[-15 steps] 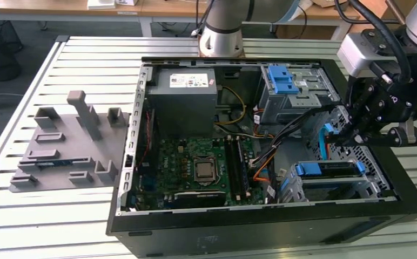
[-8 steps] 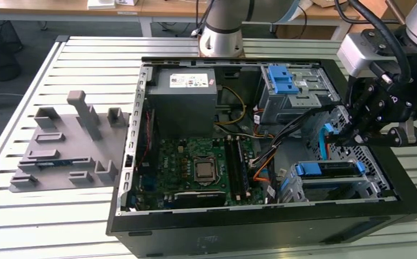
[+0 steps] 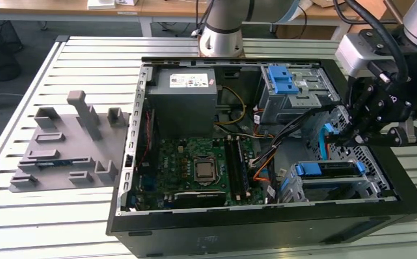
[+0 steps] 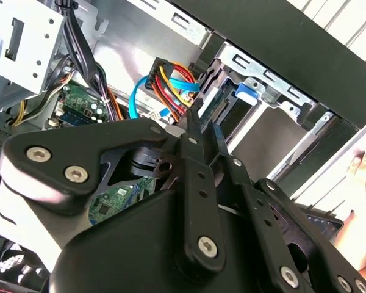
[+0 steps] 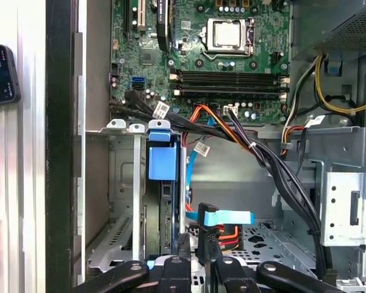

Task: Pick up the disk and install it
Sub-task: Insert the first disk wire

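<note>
**Hovering over the drive cage of an open computer case**

A desktop computer case [image 3: 266,226] lies on its side, its cover off, on a slatted metal surface [image 3: 86,216]. The robot arm's black gripper [image 3: 352,137] hangs over the case's edge at the exterior view's right, just above the drive cages. From where I stand the gripper is partly open, but I cannot tell whether it is clamped on anything.

The disk [image 3: 327,169] stands on edge in the metal drive cage [image 3: 367,186] in the case's corner. The first wrist view shows its blue carrier bracket [image 5: 161,165] at the mouth of a slot. It looks seated or nearly so, though I cannot confirm that it has latched.

To my eye, doing this step well means keeping the disk square to the cage rails. Any push should land on the blue bracket, straight along the slot, without tilting.

Clutter crowds the spot. A thick bundle of black cables [image 5: 262,159] runs across beside the cage. A connector with a blue pull tab [image 5: 226,218] sits right by the gripper [image 5: 198,247] and could snag. A blue data cable [image 3: 326,145] loops close by as well.

Further off are the motherboard [image 3: 194,167], the grey power supply [image 3: 187,89] and a second blue latch [image 3: 281,81] on the upper bay. A grey fixture tray [image 3: 64,145] lies beside the case. In the second wrist view a person's hand [image 4: 360,201] rests outside the case, near the gripper [image 4: 198,119].
</note>
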{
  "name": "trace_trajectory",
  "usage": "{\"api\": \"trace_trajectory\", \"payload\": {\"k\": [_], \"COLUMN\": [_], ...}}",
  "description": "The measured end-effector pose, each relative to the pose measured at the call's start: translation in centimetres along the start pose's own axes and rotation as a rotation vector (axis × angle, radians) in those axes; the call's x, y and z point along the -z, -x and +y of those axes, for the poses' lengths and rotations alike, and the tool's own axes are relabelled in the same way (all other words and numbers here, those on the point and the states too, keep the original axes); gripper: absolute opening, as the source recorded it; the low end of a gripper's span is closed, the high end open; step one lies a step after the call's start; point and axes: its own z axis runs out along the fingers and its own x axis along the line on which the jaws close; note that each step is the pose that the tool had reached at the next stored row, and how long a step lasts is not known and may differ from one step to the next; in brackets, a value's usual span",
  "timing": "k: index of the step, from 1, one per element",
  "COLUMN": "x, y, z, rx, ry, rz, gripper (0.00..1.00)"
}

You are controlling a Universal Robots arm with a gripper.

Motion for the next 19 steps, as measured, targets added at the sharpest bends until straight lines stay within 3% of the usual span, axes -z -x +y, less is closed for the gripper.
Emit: {"api": "trace_trajectory", "payload": {"k": [4, 12, 19], "x": [0.0, -0.11, -0.18], "y": [0.24, 1.61, 1.71], "z": [0.33, 0.34, 0.35], "rx": [-0.001, -0.001, -0.002], "ry": [-0.0049, -0.0051, -0.008], "rz": [0.0, 0.0003, 0.0011], "gripper": [0.24, 0.24, 0.25]}}
